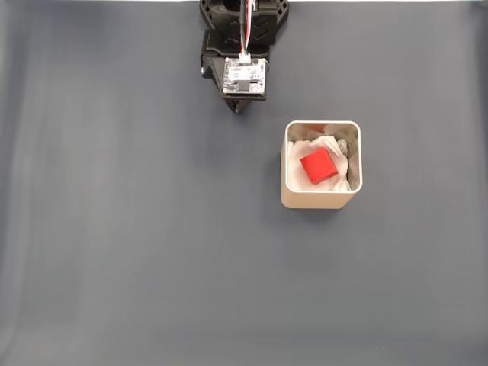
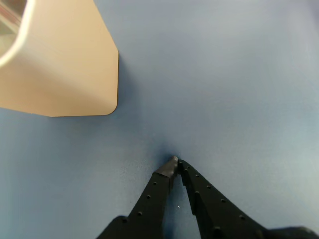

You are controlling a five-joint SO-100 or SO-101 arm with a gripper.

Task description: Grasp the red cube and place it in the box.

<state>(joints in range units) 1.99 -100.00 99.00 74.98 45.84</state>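
Red cube (image 1: 318, 165) lies inside the box (image 1: 320, 200), resting on the crumpled white padding (image 1: 303, 146) that fills the container; in the fixed view it sits near the middle of the opening, turned slightly askew to the walls, with padding showing around it from about 9 o'clock round to 3 o'clock. Nothing grips it. The box is a square beige container with rounded corners and thin walls, standing upright on the dark grey table (image 1: 122, 244), a little right of the picture's centre.

From the box, the arm (image 1: 244, 46) stands toward 10 or 11 o'clock, at the top edge of the fixed view, well apart from the container. A small white circuit board (image 1: 245, 75) with red and white wires faces the camera on its top, and the dark tip of the tool (image 1: 238, 109) points down toward 6 o'clock just below it.

In the wrist view the tool (image 2: 175, 162) enters from the bottom edge, its two black perforated fingers (image 2: 154, 191) pressed together at the tips, with nothing between them. Their tips hang over bare table cloth (image 2: 239, 79). The outer wall and a rounded corner of the box (image 2: 65, 64) stand at about 10 o'clock from those tips, apart from them.
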